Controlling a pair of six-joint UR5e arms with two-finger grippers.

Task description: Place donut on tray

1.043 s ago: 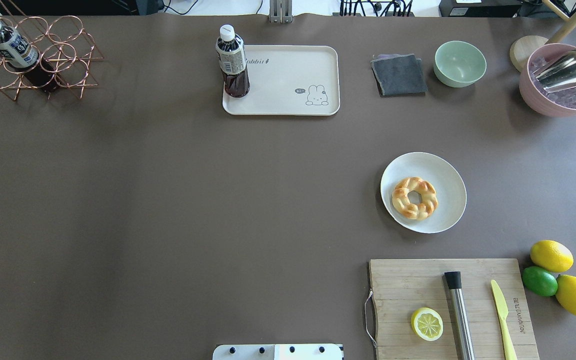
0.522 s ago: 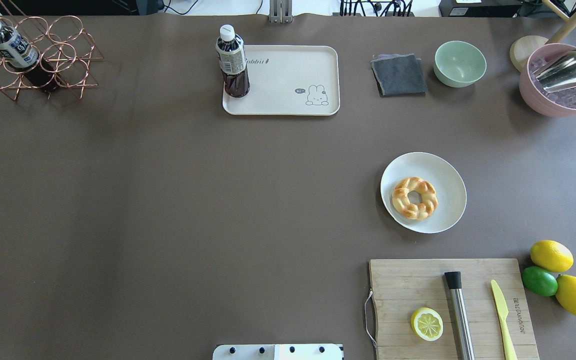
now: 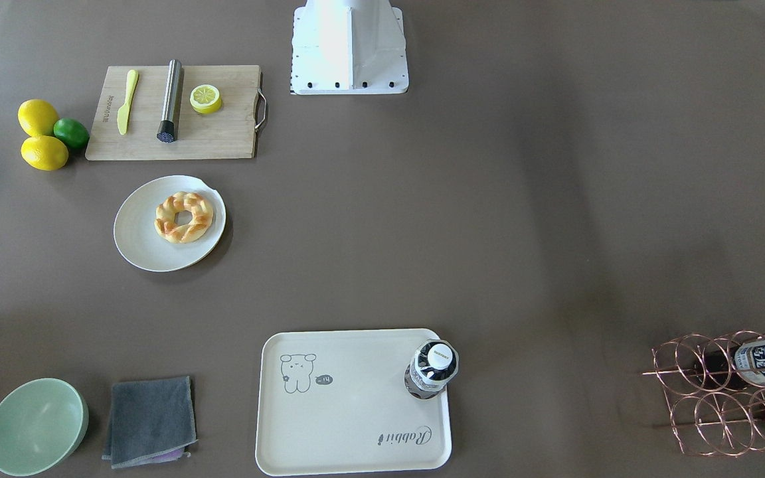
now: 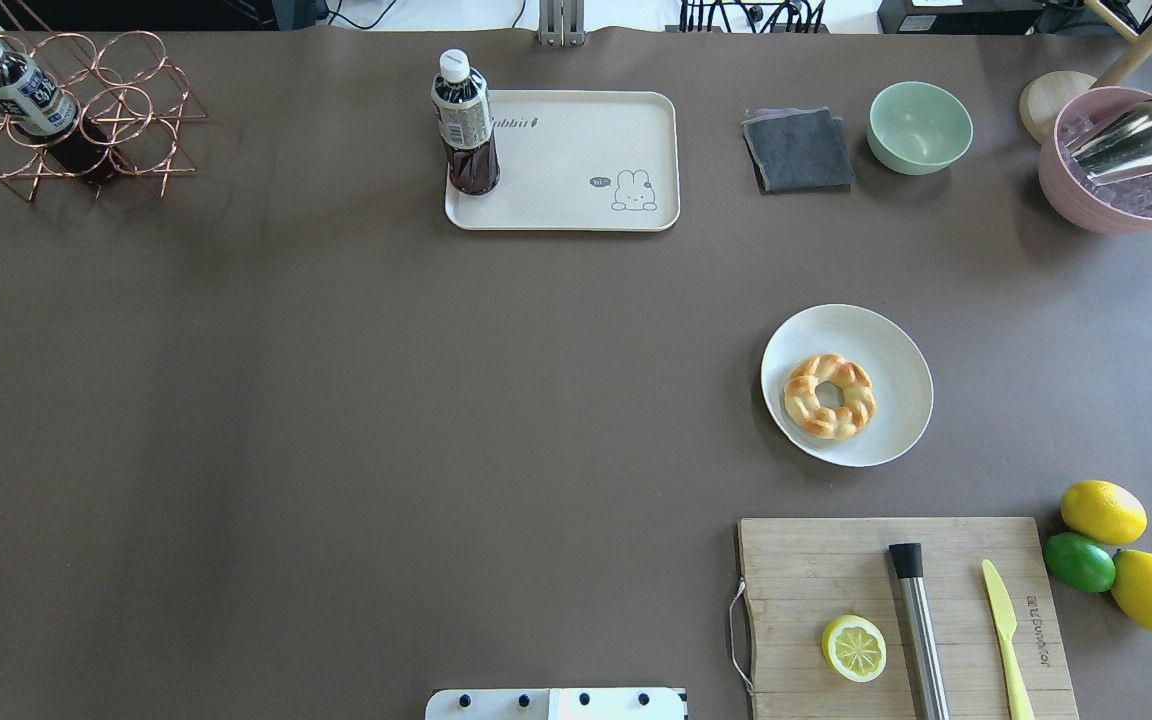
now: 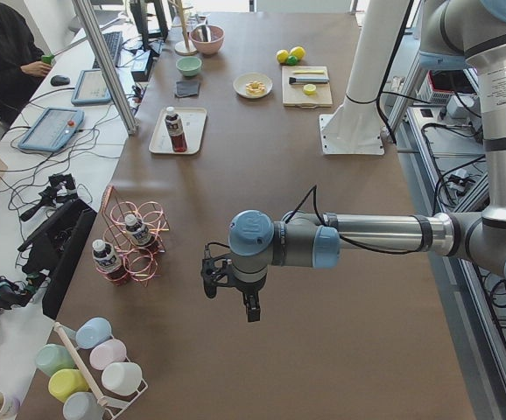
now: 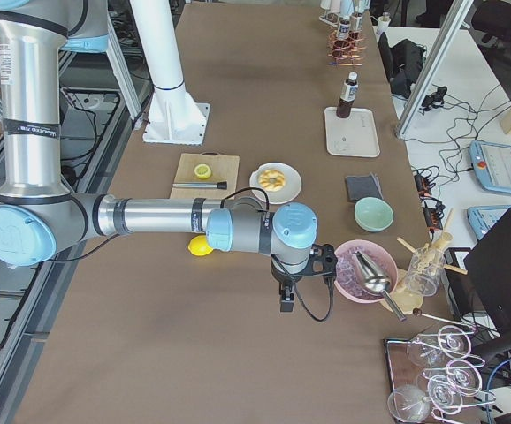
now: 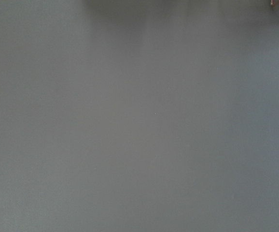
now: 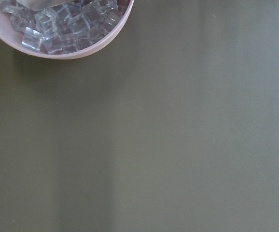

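The donut (image 4: 829,396), a golden braided ring, lies on a round off-white plate (image 4: 891,345) right of the table's middle. It also shows in the front-facing view (image 3: 184,217). The cream tray (image 4: 576,175) with the grey drawing sits at the far side and bears a dark bottle (image 4: 464,125) at its left end. My left gripper (image 5: 228,302) shows only in the exterior left view, far from the donut; I cannot tell its state. My right gripper (image 6: 304,296) shows only in the exterior right view, beside the pink bowl (image 6: 362,269); I cannot tell its state.
A wooden cutting board (image 4: 816,580) with a lemon half (image 4: 854,648), a steel rod and a yellow knife lies near the robot. Lemons and a lime (image 4: 1079,562) lie to its right. A green bowl (image 4: 920,126), a grey cloth (image 4: 798,150) and a copper rack (image 4: 66,115) stand at the far side.
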